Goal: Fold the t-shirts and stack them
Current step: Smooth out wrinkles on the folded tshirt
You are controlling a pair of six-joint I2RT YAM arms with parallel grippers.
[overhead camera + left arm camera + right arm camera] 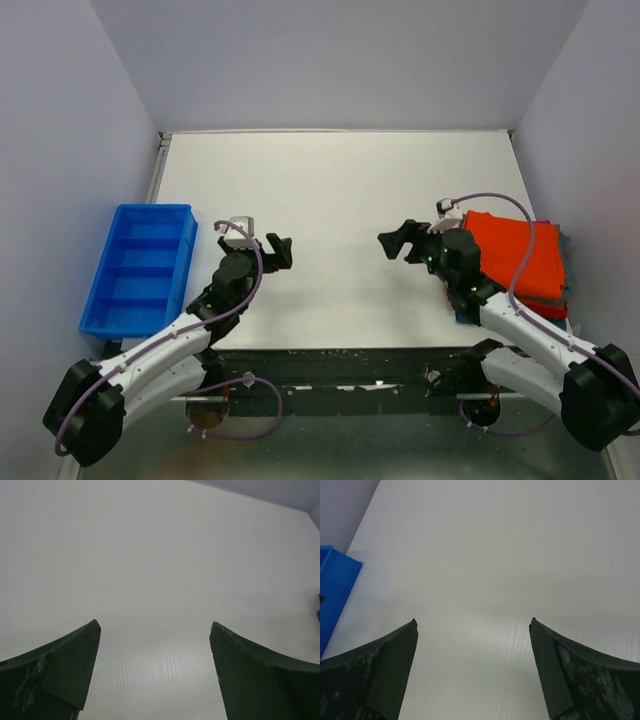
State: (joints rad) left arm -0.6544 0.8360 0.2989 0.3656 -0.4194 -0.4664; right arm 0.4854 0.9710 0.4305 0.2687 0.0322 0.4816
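Wide and empty, left claw (282, 251) and right claw (392, 243) hang over the tabletop (330, 185) — shirts (515, 258) look stacked at its right edge, so retreat without brushing them.

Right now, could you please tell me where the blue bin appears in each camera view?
Top external: the blue bin sits on the left side of the picture, at the left edge of the table.
Left wrist: not in it.
Right wrist: only one corner of it shows, at the left edge of the picture.
Shared landmark: the white table fills the middle of all three views.
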